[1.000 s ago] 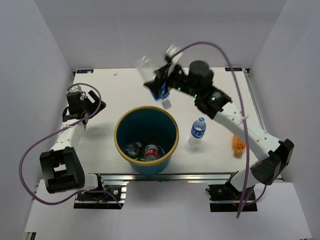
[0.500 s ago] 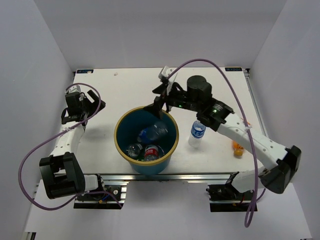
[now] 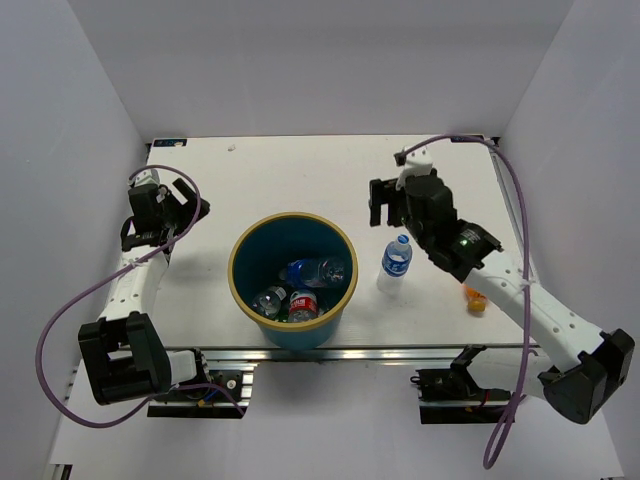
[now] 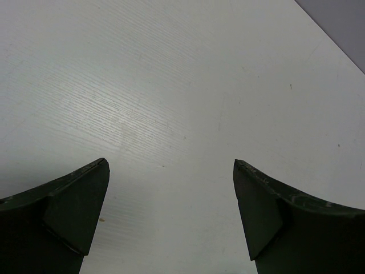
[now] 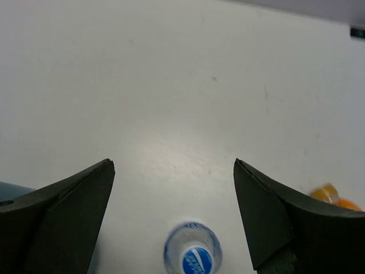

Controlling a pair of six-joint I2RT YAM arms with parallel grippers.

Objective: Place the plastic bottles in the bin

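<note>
Far left first: find the left gripper (image 4: 170,166) hanging near the left edge of the table (image 3: 260,180), spread wide and holding nothing, with only bare white board between its fingers in the wrist view. Moving inward, meet the bin (image 3: 233,268) at the near middle, with at least three items down on its floor: a clear blue-labelled bottle (image 3: 315,270) lying across the top, a red-labelled bottle (image 3: 303,303) and a third clear bottle (image 3: 268,298) nearer the front; hard to say whether more hide beneath. Just right of the bin, apart from its wall, see an upright blue-capped bottle (image 3: 396,262). Above and slightly beyond it, find the right gripper (image 5: 173,165), likewise gaping and empty, looking down so that the same bottle shows low between the fingers. Farther right, toward the table's right side, spot an orange bottle (image 3: 476,293) lying partly hidden under the right forearm. Judging by this, two to go, the upright one probably next. Beware of clipping that tall, narrow bottle with one finger on the way down — likely to topple and roll, perhaps out of easy reach. Beware too of the left finger catching the bin's rim, given so little room between the two. Expect a top pinch on the round cap or thin wall to slip or buckle. Mind the orange one as well — easily nudged toward the edge by a sweeping forearm.
</note>
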